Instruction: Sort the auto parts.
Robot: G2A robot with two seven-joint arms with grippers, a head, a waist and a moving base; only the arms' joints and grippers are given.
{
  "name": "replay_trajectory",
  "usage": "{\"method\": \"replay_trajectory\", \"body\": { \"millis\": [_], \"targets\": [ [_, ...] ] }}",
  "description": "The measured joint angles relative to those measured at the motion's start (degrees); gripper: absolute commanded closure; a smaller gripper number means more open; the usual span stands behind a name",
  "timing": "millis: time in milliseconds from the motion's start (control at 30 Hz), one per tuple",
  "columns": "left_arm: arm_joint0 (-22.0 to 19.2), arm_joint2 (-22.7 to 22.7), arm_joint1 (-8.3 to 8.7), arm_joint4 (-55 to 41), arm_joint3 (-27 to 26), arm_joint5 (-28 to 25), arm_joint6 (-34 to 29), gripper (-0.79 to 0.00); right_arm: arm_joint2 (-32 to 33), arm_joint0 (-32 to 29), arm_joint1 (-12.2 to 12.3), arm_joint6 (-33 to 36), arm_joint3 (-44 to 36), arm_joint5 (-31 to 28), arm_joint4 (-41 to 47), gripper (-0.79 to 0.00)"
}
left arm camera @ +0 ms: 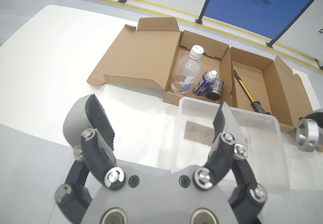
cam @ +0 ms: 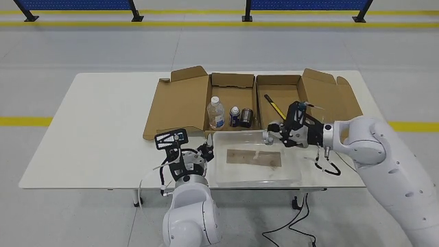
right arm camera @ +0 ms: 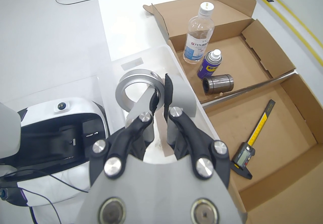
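Note:
My right gripper (right arm camera: pixel 161 95) is shut on the rim of a silver metal ring (right arm camera: pixel 133 88), held above the right end of a clear plastic tray (right arm camera: pixel 141 52). From the top, the ring (cam: pixel 271 137) hangs at the tray's (cam: pixel 236 133) far right corner. My left gripper (left arm camera: pixel 161 121) stands open with nothing between its fingers, near the tray's (left arm camera: pixel 227 109) far left corner; the ring (left arm camera: pixel 306 135) shows far off to one side. A brown label lies on the tray floor.
The left cardboard box (cam: pixel 232 82) holds a clear bottle (cam: pixel 216 113), a blue spray can (cam: pixel 234 116) and a steel bearing sleeve (cam: pixel 247 117). The right box (cam: pixel 278 82) holds a yellow-and-black caliper (cam: pixel 274 106). Black cables lie at the table's front right.

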Motion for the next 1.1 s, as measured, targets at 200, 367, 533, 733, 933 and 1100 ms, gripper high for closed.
{"method": "replay_trajectory", "body": {
  "millis": [200, 367, 533, 733, 933, 1100],
  "targets": [
    [0.0, 0.0, 0.0, 0.0, 0.0, 0.0, 0.0, -0.785, 1.3, 0.1, 0.1, -0.7, -0.1, 5.5, -4.4, 0.0],
    [0.0, 0.0, 0.0, 0.0, 0.0, 0.0, 0.0, -0.785, 0.6, 2.3, -0.3, 0.7, 1.0, 15.1, -13.7, 0.0],
    [0.0, 0.0, 0.0, 0.0, 0.0, 0.0, 0.0, -0.785, -2.9, 6.3, -1.5, 3.2, 3.3, 24.6, -22.1, 0.0],
    [0.0, 0.0, 0.0, 0.0, 0.0, 0.0, 0.0, -0.785, -7.5, 11.6, -3.3, 3.3, 10.2, 29.8, -27.6, 0.0],
    [0.0, 0.0, 0.0, 0.0, 0.0, 0.0, 0.0, -0.785, -12.6, 16.9, -5.6, 3.8, 19.7, 31.8, -31.1, 0.0],
    [0.0, 0.0, 0.0, 0.0, 0.0, 0.0, 0.0, -0.785, -16.8, 20.5, -8.2, 3.5, 28.6, 33.8, -30.8, 0.0]
  ]
}}
